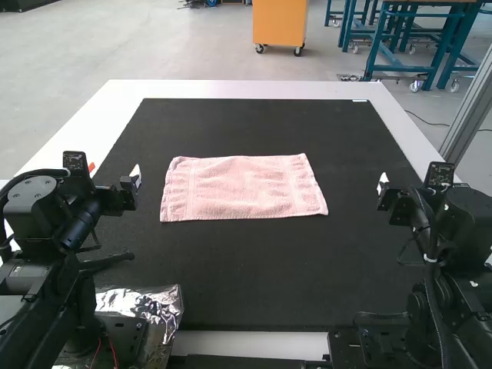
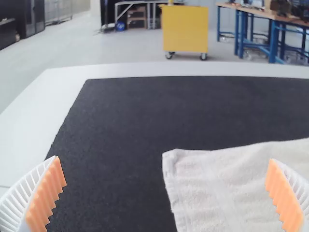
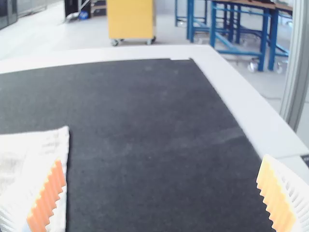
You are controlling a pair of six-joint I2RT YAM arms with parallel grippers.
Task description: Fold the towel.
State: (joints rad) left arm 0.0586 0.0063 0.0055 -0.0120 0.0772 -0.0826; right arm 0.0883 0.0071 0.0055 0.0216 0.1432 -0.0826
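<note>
Black matting (image 1: 254, 269) covers much of a white table (image 1: 246, 89) beneath a pink terry towel (image 1: 242, 187), which lies flat in a lightly rumpled rectangle. The left gripper (image 1: 137, 175) hangs near the towel's left side, its jaws spread and holding nothing. The right gripper (image 1: 383, 183) hangs off the towel's right side, farther from it, its ribbed fingers (image 3: 46, 200) likewise spread wide and gripping nothing.

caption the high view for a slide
Pink towel lying flat on black mat between left arm and right arm
</note>
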